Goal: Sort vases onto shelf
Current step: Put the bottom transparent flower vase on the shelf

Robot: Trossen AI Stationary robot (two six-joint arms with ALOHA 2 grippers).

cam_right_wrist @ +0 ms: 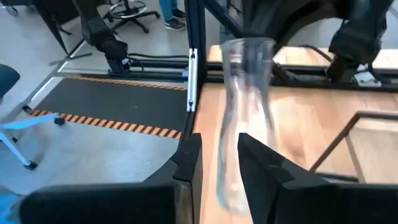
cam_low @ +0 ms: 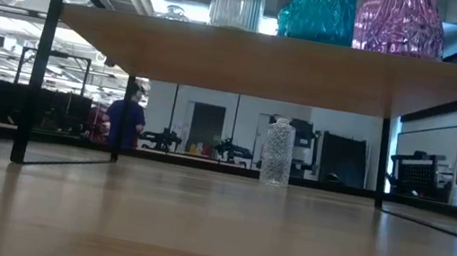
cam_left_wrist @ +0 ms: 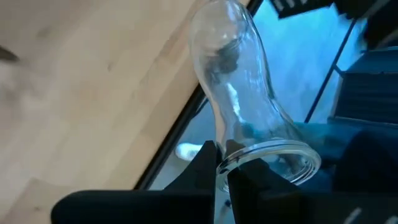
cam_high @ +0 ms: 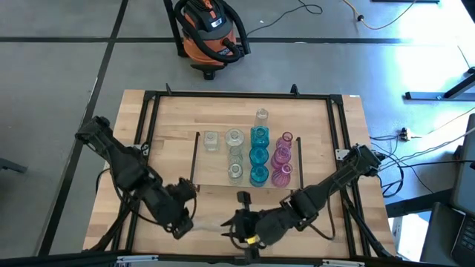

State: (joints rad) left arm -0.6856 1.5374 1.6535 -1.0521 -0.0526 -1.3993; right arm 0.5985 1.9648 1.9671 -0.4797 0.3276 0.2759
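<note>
My left gripper (cam_high: 184, 226) is shut on a clear vase (cam_left_wrist: 239, 93) with a flared mouth, near the table's near edge. Just to its right, my right gripper (cam_high: 239, 228) is part open at the same vase (cam_right_wrist: 245, 106). The wooden shelf (cam_high: 215, 172) at mid-table carries clear vases (cam_high: 235, 153), teal vases (cam_high: 259, 156) and pink vases (cam_high: 281, 156) in rows. One more clear vase (cam_high: 261, 116) stands on its base on the table behind the shelf. Neither gripper shows in the low view. My left gripper pinches the rim of the vase's flared mouth (cam_left_wrist: 231, 160) between its two fingertips, on one side of the opening. The fingers slant downward. The vase reaches away from them, base farthest, clear of the table. My right gripper is part open at the vase's lower body (cam_right_wrist: 229, 158) with its two fingers (cam_right_wrist: 261, 167), which lie across it. The flared mouth (cam_right_wrist: 249, 45) is the end farthest from the wrist. The vase is lifted clear of the table.
A black rail frame (cam_high: 237, 95) runs around the tabletop. An orange shop vacuum (cam_high: 210, 33) stands on the floor beyond the far edge. Bare wood lies left of the shelf (cam_high: 167, 141) and in front of it. A person (cam_low: 125, 122) shows in the room behind.
</note>
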